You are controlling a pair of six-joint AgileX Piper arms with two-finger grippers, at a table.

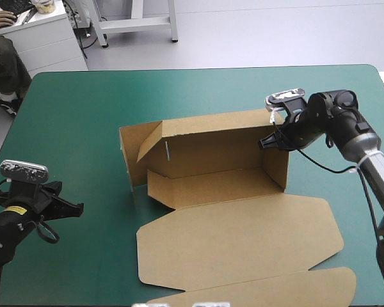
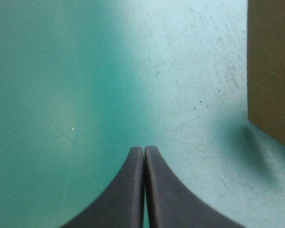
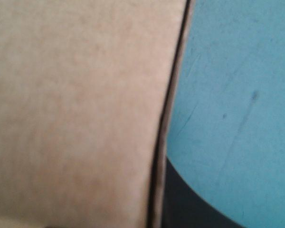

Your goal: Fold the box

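Teal-green cover [image 1: 83, 109] bears box [image 1: 211, 182]; right jaws apparently grasp wall, left jaws clenched.

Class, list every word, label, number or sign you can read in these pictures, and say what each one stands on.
No text can be read anywhere.
The box: plain brown board, no print.
A small yellow sticker on the left arm: too small to read.

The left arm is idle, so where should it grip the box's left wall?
I'd pinch the top edge of the box's left wall from its outer side: it stands raised, free and nearest the shut left gripper, which must open first.
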